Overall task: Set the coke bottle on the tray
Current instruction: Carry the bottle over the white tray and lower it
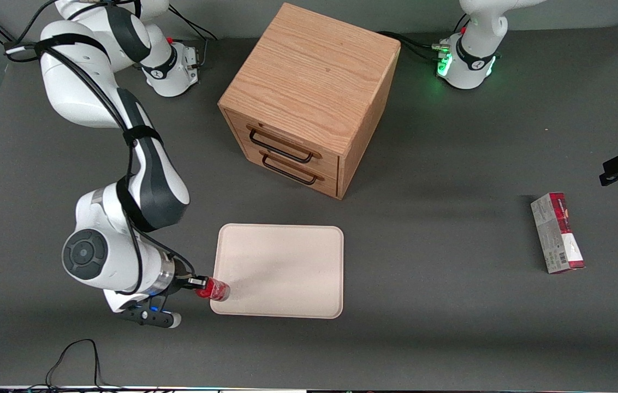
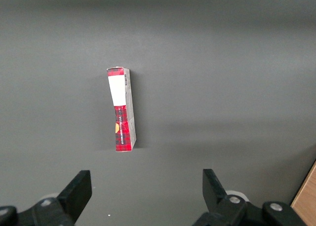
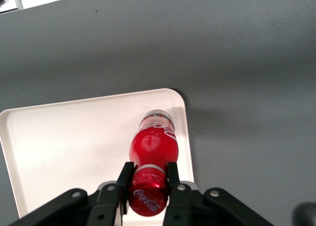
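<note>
The cap end of the coke bottle (image 3: pixel 152 159) is pinched between the narrowed jaws of the gripper (image 3: pixel 149 179), with the bottle held over the tray (image 1: pixel 281 256) near its 8 o'clock corner; a wooden drawer cabinet (image 1: pixel 309 98) sits at the tray's 12 o'clock.

We see a red coke bottle (image 3: pixel 153 149) with a red cap, white script and a clear base, held between the black fingers (image 3: pixel 124 179) of the gripper (image 3: pixel 148 179). The tray (image 1: pixel 287 262) is plain cream. The table (image 1: pixel 440 305) is dark grey. The carton (image 1: pixel 557 232) is red-checked and grey; the drawer cabinet (image 1: pixel 309 82) is light oak with dark handles.
</note>
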